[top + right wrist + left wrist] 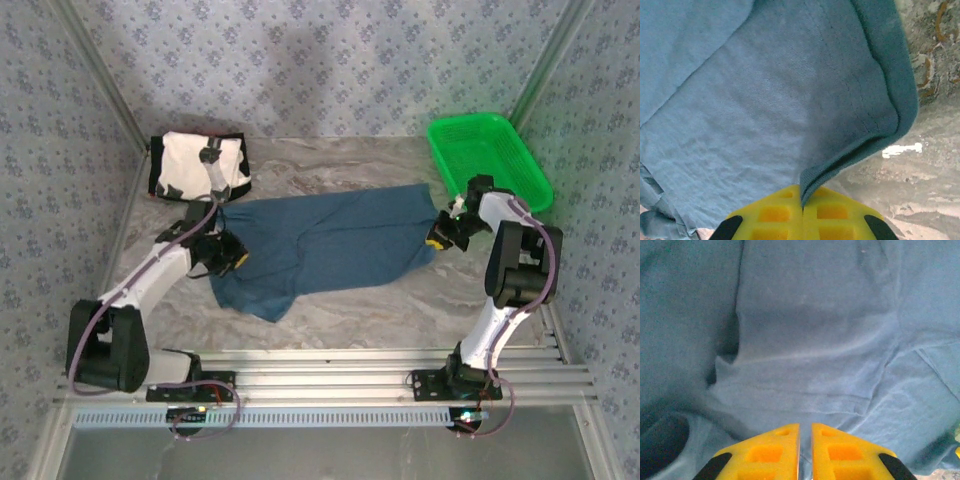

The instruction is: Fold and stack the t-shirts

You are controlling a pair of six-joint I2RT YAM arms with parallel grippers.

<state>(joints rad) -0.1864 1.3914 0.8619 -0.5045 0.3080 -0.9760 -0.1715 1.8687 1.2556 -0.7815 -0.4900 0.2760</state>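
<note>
Mid-table, teal t-shirt (330,245) lies spread, looks limp and light; right gripper (802,197) clamped on its hem edge; left gripper (805,432) nearly closed over cloth, grip unclear; best pinched at hems or corners.

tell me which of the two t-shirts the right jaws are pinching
The plain dark teal-blue cloth t-shirt spread mid-table; the cream-white black-edged t-shirt lies folded far left.
</note>
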